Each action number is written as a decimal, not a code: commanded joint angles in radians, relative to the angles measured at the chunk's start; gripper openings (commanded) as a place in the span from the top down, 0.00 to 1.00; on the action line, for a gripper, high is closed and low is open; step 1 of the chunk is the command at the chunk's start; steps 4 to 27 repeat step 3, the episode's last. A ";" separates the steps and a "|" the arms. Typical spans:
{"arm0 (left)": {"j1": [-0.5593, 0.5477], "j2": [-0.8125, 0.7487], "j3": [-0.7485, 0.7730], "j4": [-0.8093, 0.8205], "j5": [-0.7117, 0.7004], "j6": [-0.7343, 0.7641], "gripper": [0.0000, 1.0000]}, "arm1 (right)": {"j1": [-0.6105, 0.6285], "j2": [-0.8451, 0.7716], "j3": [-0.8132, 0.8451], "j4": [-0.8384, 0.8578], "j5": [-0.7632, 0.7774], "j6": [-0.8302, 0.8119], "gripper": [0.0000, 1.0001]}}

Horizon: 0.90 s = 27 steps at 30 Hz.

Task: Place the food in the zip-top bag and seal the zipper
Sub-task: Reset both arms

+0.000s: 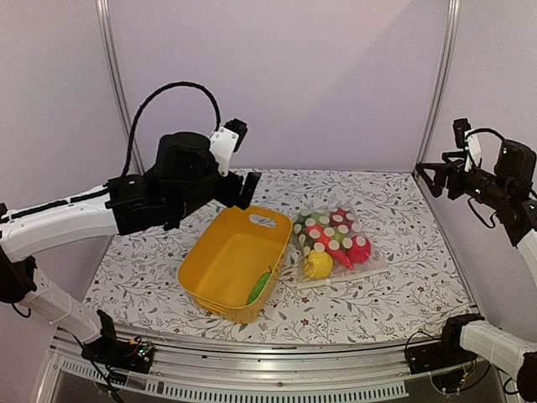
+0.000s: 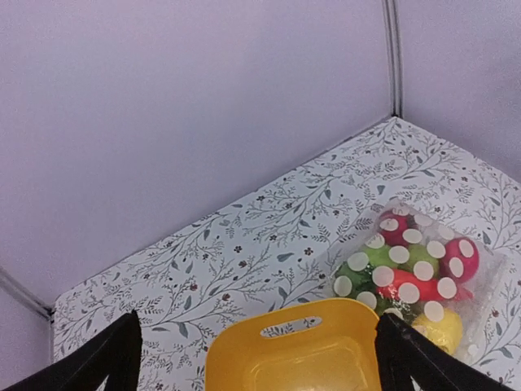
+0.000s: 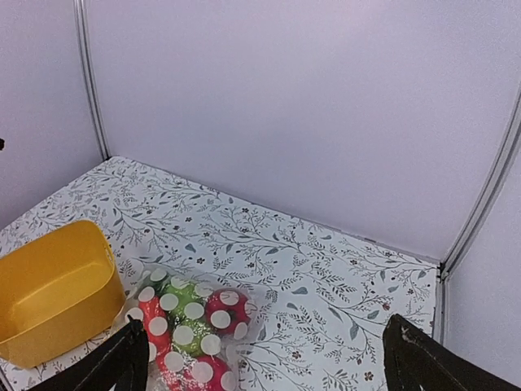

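Food [image 1: 329, 238]: I see one green piece [image 1: 258, 287] in the near corner of the yellow basket [image 1: 220, 231], the rest inside the zip-top bag [image 1: 375, 260], flat on the table [image 1: 403, 210] just right of it. Left fingers [image 2: 122, 358] hang over the basket's far rim and right fingers [image 3: 415, 358] well to its right, both wide and empty.

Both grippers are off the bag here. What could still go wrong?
A green food piece lies in the yellow basket, so the zip-top bag could be sealed without it. The yellow fruit sits at the bag's near edge, where it might roll out or block the seal.
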 commanded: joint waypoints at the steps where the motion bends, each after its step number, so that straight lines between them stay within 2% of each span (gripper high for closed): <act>1: 0.099 -0.111 -0.097 -0.008 -0.042 -0.121 0.00 | 0.002 -0.038 -0.023 0.090 0.109 0.115 0.01; 3: 0.183 -0.141 -0.147 -0.002 0.032 -0.198 0.00 | 0.002 -0.041 -0.040 0.103 0.118 0.131 0.01; 27: 0.183 -0.141 -0.147 -0.002 0.032 -0.198 0.00 | 0.002 -0.041 -0.040 0.103 0.118 0.131 0.01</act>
